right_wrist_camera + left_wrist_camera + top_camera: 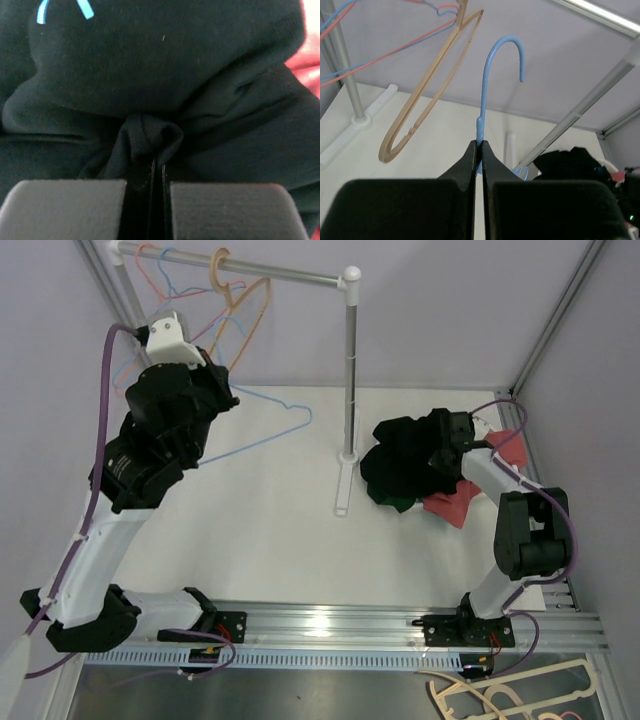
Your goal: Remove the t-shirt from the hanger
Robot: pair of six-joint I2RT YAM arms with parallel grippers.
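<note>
The blue wire hanger [300,412] is bare and hangs in the air left of the rack pole, its hook [491,60] pointing up. My left gripper [222,390] [480,145] is shut on the hanger's neck, just below the hook. The black t-shirt [400,455] [150,65] lies crumpled on the table at the right, off the hanger. My right gripper [445,435] [156,162] is down on it, shut on a bunched fold of the black cloth.
A white clothes rack stands at the back, with its pole [350,370] mid-table and its rail [280,276] carrying a wooden hanger [245,310] and thin wire hangers [160,270]. A red garment [450,508] lies under the black t-shirt. Another wooden hanger [500,695] lies beyond the near rail.
</note>
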